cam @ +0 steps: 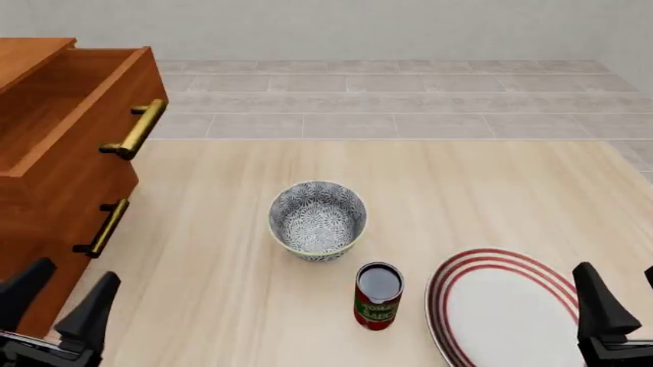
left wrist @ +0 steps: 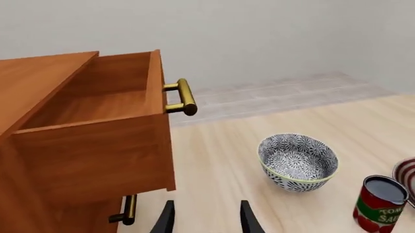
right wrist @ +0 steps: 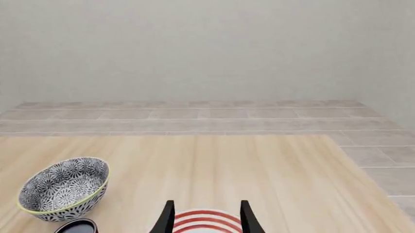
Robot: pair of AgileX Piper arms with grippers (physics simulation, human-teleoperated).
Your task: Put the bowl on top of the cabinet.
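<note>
From the left wrist camera, the left gripper is holding its two dark fingers spread apart with nothing between them. Ahead of it the round deep bowl with the blue-grey and white floral pattern and pale cream rim is sitting upright on the pale wooden table, well apart from the fingers. The large reddish-brown wooden drawer cabinet is standing to one side with its top drawer pulled out and its brass bar handle showing. A red-labelled tin can is standing near the bowl.

In the front view, the bowl is resting mid-table, the can just in front of it, and a flat white plate with red rings lying to the right. The cabinet is occupying the left edge. The left gripper is waiting open beside the cabinet's base; the right gripper is hovering at the plate's right edge.

From the right wrist camera, the right gripper is also gaping, empty, above the plate, with the bowl off to the side.

The task looks to be at its start: reaching for the bowl. The next move calls for bringing a gripper over the rim, clear of the can, and pinching the wall.
</note>
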